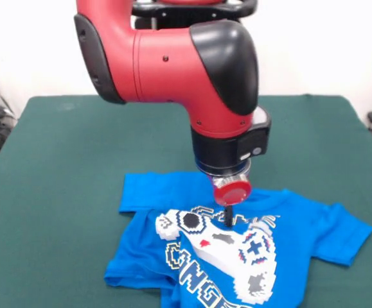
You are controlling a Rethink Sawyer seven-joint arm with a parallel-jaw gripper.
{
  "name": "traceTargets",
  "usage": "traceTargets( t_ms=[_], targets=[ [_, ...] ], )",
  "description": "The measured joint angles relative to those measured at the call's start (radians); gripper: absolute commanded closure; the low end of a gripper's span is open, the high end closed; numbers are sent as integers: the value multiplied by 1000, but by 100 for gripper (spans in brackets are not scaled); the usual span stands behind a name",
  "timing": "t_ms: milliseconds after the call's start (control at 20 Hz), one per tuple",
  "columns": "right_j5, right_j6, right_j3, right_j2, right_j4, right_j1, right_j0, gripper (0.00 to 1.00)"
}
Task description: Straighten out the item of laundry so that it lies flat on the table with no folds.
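Gripper (229, 218) points straight down onto the blue T-shirt (237, 250), near its collar. Whether it is clenched or released cannot be told. Shirt lies print-up on the green table (57, 179)

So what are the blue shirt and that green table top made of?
The T-shirt looks like soft knit fabric, probably cotton: matte and rumpled into limp folds, with a printed game-controller graphic. The table seems covered in felt-like cloth: flat, dull green, no shine.

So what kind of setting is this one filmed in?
Likely a robotics lab: a red and black arm works over a table covered in green cloth, with a blue T-shirt on it, against a plain white wall.
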Motion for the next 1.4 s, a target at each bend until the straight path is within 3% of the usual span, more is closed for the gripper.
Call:
traceTargets(
  t_ms=[500,1050,1250,1400],
  targets=[
    [0,0,27,38,-7,-5,3,0],
    [10,0,-93,-119,-161,23,212,0],
    [45,0,-118,-123,-148,34,216,0],
    [83,0,-116,-82,-71,42,159,0]
  ],
)
